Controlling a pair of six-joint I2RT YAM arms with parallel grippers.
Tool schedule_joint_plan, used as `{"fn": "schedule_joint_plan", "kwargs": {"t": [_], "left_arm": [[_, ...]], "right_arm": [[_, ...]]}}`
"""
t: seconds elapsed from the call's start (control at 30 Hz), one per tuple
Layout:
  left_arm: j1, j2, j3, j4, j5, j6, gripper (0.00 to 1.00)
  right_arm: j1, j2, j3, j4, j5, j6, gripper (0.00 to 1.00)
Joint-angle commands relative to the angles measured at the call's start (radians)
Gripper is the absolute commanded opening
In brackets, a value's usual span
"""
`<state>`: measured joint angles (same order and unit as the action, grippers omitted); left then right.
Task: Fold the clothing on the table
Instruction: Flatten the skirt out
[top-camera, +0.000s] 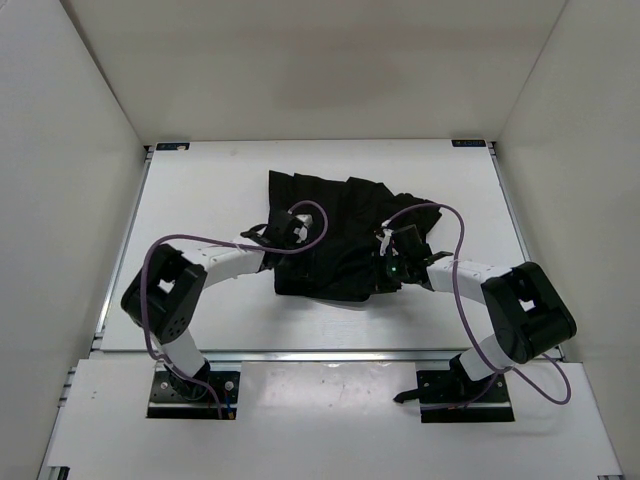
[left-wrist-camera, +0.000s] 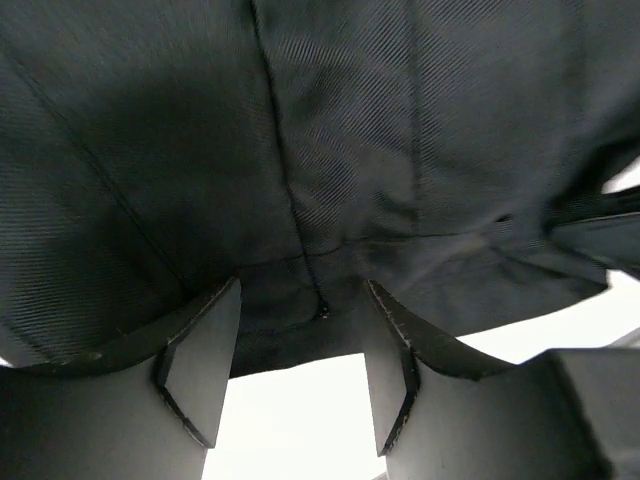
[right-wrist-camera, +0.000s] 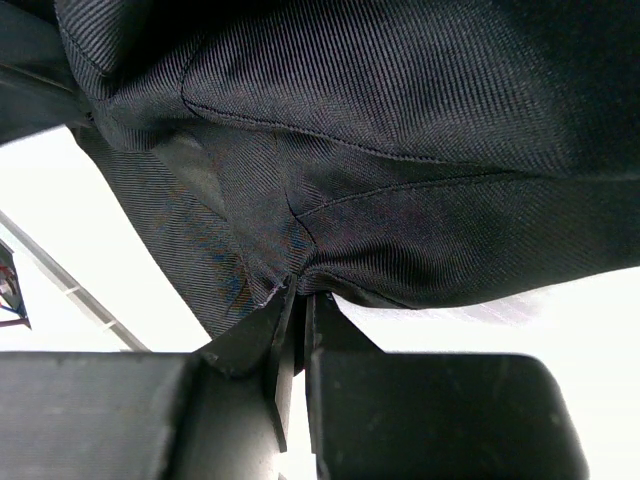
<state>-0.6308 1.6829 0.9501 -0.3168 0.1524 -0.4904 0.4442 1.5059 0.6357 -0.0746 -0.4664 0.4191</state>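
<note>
The black clothing (top-camera: 340, 235) lies bunched in the middle of the white table (top-camera: 200, 200). My left gripper (top-camera: 290, 228) is at its left part. In the left wrist view the left gripper (left-wrist-camera: 302, 295) stands open, the clothing (left-wrist-camera: 350, 150) spreads just past the fingertips (left-wrist-camera: 215, 330), its hem crosses the gap, and nothing is pinched. My right gripper (top-camera: 392, 250) is at the garment's right part. In the right wrist view the right gripper (right-wrist-camera: 300, 292) is shut on a fold of the clothing (right-wrist-camera: 400, 120), which is held low at the table (right-wrist-camera: 600, 330).
White walls stand on three sides. A metal rail (top-camera: 122, 260) runs along the table's left edge and another along the right. Purple cables (top-camera: 460, 240) loop over both arms. Bare tabletop shows left, right and behind the garment.
</note>
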Motion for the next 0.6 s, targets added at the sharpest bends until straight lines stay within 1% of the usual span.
{"fn": "schedule_joint_plan", "kwargs": {"t": [0.0, 0.1, 0.2, 0.27, 0.33, 0.4, 0.43, 0.5, 0.53, 0.57], "left_arm": [[-0.03, 0.012, 0.036, -0.021, -0.051, -0.005, 0.61], [-0.058, 0.037, 0.016, -0.007, -0.074, -0.025, 0.62], [-0.09, 0.089, 0.047, -0.03, -0.138, -0.033, 0.61], [-0.104, 0.141, 0.097, -0.063, -0.178, -0.022, 0.62], [-0.116, 0.179, 0.134, -0.117, -0.221, -0.004, 0.6], [-0.125, 0.207, 0.151, -0.146, -0.241, 0.012, 0.56], [-0.125, 0.222, 0.16, -0.162, -0.252, 0.013, 0.52], [-0.11, 0.236, 0.162, -0.165, -0.251, 0.021, 0.14], [-0.107, 0.238, 0.158, -0.166, -0.249, 0.019, 0.06], [-0.104, 0.229, 0.157, -0.166, -0.252, 0.019, 0.0]], "right_arm": [[0.005, 0.01, 0.015, 0.035, 0.0, -0.009, 0.0], [0.001, 0.013, 0.013, 0.039, -0.001, -0.011, 0.0], [0.001, 0.014, 0.01, 0.045, 0.0, -0.014, 0.0], [0.002, 0.022, 0.009, 0.048, -0.006, -0.014, 0.0], [0.008, 0.016, 0.007, 0.049, -0.002, -0.019, 0.0], [0.01, 0.013, 0.004, 0.052, -0.003, -0.026, 0.0], [0.013, 0.01, -0.001, 0.05, -0.002, -0.025, 0.01], [0.005, 0.005, -0.013, 0.062, -0.009, -0.025, 0.0], [-0.001, 0.008, -0.008, 0.065, -0.009, -0.025, 0.0], [-0.001, 0.005, -0.013, 0.068, -0.014, -0.025, 0.0]]}}
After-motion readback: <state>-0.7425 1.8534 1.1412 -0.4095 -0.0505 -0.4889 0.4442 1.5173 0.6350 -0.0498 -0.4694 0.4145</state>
